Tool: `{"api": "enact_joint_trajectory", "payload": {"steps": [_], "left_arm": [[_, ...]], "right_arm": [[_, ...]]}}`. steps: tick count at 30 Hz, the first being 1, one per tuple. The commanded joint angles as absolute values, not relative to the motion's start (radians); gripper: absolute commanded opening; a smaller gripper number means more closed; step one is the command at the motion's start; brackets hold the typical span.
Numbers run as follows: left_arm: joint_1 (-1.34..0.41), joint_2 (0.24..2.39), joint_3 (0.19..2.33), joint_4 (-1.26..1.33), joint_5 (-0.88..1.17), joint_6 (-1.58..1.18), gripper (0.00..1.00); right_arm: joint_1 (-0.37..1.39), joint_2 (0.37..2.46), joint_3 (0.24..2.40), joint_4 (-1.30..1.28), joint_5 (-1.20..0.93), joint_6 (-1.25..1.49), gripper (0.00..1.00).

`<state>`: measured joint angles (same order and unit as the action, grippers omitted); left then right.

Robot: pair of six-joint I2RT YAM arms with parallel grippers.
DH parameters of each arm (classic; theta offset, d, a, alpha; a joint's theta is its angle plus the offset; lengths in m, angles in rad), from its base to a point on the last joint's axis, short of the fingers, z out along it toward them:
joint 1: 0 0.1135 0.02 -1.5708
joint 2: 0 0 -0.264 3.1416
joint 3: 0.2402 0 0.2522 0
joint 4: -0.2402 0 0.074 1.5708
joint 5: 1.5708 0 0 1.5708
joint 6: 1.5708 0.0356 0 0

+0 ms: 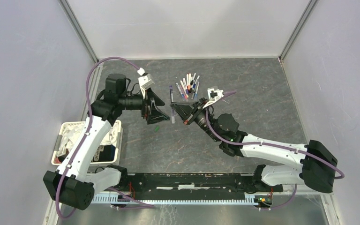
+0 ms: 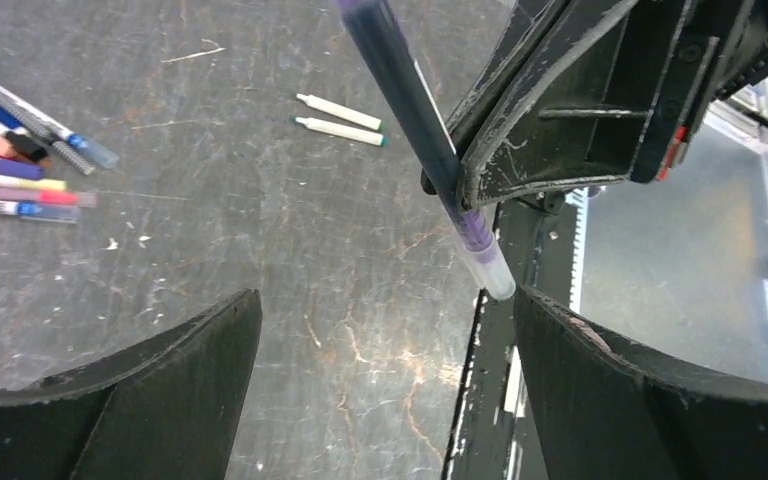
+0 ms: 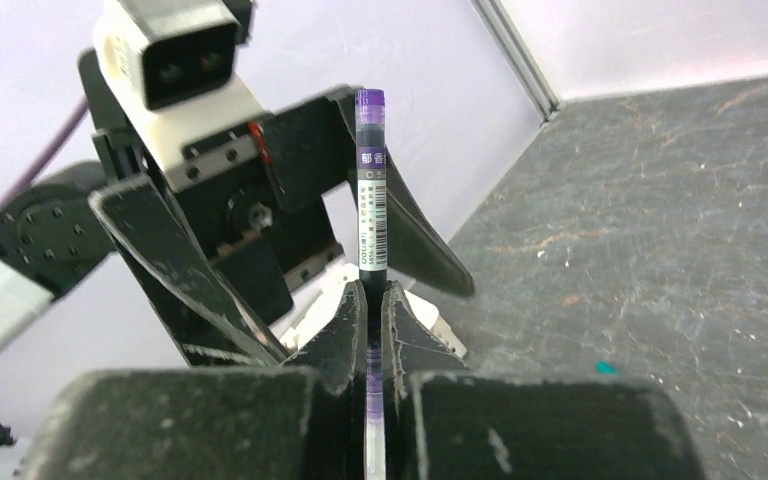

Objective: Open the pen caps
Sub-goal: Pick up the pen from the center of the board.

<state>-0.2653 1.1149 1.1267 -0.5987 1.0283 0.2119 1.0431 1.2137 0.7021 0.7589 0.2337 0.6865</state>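
One pen [image 3: 371, 200] is up in the air over the middle of the table [image 1: 262, 84]. My right gripper [image 3: 370, 300] has its fingers pressed tight on the dark barrel. My left gripper [image 2: 385, 300] faces it from just beside, fingers spread wide with nothing between them.

The pen looks light, stiff and smooth, a round plastic barrel that could slide or twist in a pinch. Its clear end [image 2: 492, 272] sticks out past my right fingers, just beyond a purple band, and I take that for the cap. That is where my left fingers should close, squarely across it and short of the band. The pull should then run straight along the barrel. A push-fit cap may let go suddenly, and a crooked pull could drag the barrel through my right fingers.

The barrel carries a white label [image 3: 372, 215]. It has a dark block with two characters at the top, a barcode and fine print below, all too small for me to read. I can make out no brand.

The other pens [image 1: 187, 86] lie bunched near the middle of the far edge. Two white pens [image 2: 338, 112] with green tips lie side by side, apart from that bunch. A small green piece [image 1: 156, 128], probably a loose cap, lies on the table below my left gripper.
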Motion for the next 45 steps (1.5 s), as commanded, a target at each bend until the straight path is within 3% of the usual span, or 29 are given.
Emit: {"api": "enact_joint_trajectory", "payload": {"steps": [1,8,13,17,21,23,25,28,34,40,45], "left_arm": [[-0.297,1.103,1.093,-0.506,1.082,0.074,1.00],[-0.322,1.105,1.063,-0.506,1.106,0.069,0.96],[-0.322,1.108,1.064,-0.505,1.084,0.091,0.83],[-0.322,1.118,1.060,-0.515,1.045,0.110,0.58],[-0.322,1.141,1.070,-0.561,0.973,0.163,0.15],[-0.322,1.162,1.092,-0.620,0.924,0.227,0.06],[-0.321,1.178,1.106,-0.673,0.873,0.291,0.03],[-0.322,1.180,1.104,-0.735,0.777,0.407,0.02],[-0.327,1.173,1.085,-0.920,0.566,0.763,0.02],[-0.350,1.129,1.047,-1.038,0.419,1.034,0.02],[-0.394,1.068,1.014,-1.054,0.375,1.137,0.02]], "right_arm": [[1.089,1.251,0.796,0.837,0.384,0.643,0.00],[1.123,1.300,0.830,0.845,0.387,0.641,0.00],[1.135,1.294,0.814,0.846,0.410,0.642,0.00],[1.142,1.282,0.794,0.850,0.438,0.635,0.00],[1.146,1.276,0.780,0.829,0.447,0.645,0.00],[1.146,1.270,0.774,0.800,0.457,0.651,0.00],[1.144,1.247,0.773,0.734,0.471,0.659,0.02],[1.100,1.184,0.775,0.613,0.438,0.652,0.24],[0.808,1.158,0.972,0.176,-0.055,0.591,0.62],[0.697,1.347,1.212,-0.176,-0.453,0.489,0.67],[0.710,1.491,1.231,-0.153,-0.648,0.535,0.71]]}}
